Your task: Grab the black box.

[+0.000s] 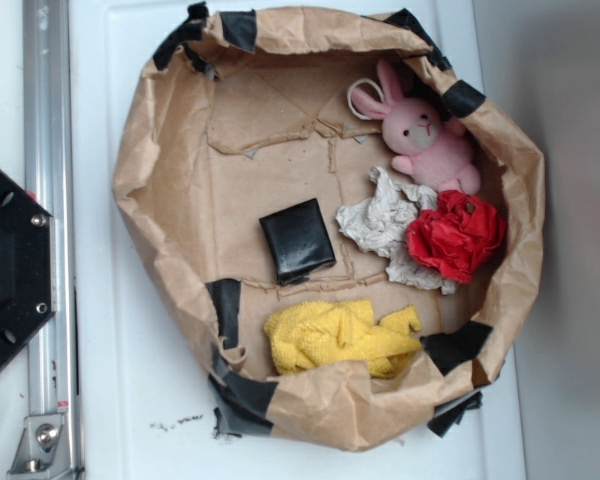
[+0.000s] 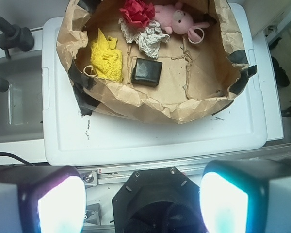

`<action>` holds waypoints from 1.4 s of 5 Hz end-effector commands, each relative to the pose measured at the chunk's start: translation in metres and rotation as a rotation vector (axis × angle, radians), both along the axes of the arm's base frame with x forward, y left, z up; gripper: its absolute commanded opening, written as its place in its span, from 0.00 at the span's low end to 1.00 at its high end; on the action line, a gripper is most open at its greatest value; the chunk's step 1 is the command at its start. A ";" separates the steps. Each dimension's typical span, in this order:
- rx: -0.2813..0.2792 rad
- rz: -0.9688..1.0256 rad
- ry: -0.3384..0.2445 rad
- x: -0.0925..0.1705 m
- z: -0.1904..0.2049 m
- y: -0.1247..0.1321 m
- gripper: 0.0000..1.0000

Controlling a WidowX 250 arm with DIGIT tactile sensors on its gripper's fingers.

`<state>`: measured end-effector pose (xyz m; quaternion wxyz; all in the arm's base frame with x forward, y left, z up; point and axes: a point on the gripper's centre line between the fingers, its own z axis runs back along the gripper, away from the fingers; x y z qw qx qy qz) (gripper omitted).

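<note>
Black box (image 1: 297, 240) (image 2: 147, 72): flat on floor of brown paper basin (image 1: 155, 160) (image 2: 203, 104), near centre, slightly turned, glossy top up. Nothing touching it; bare paper on all sides.

Just below it in exterior view, yellow towel (image 1: 338, 337) (image 2: 107, 58), bunched, against basin's near wall. To box's right, crumpled grey-white paper (image 1: 383, 222) (image 2: 148, 40), close but apart. Red crumpled wad (image 1: 457, 236) (image 2: 136, 12) resting on edge of grey paper. Pink bunny toy (image 1: 426, 135) (image 2: 174, 17) beyond those, lying by basin wall, white ring (image 1: 364, 99) (image 2: 196, 35) at its ears.

Basin walls rolled and creased, patched with black tape (image 1: 458, 346) (image 2: 238, 57). Basin seated on white tray (image 1: 105, 120) (image 2: 150, 141).

Outside basin: aluminium rail (image 1: 46, 180) along tray's side, black hexagonal plate (image 1: 10, 270) (image 2: 157, 201) with screws beside it.

Gripper (image 2: 141, 199): seen in wrist view only, two fingers (image 2: 53, 201) spread wide at frame's bottom corners, pads glowing, nothing between. Well apart from basin and box, over plate.
</note>
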<state>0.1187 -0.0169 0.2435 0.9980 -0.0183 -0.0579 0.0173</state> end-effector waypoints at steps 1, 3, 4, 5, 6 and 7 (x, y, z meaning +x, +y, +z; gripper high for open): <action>0.000 0.000 0.000 0.000 0.000 0.000 1.00; 0.279 -0.358 0.015 0.108 0.002 0.055 1.00; 0.305 -0.595 0.006 0.160 -0.007 0.052 1.00; 0.333 -0.835 -0.075 0.196 -0.047 0.049 1.00; 0.194 -1.069 -0.205 0.181 -0.076 0.039 1.00; 0.174 -1.295 -0.166 0.168 -0.111 0.030 1.00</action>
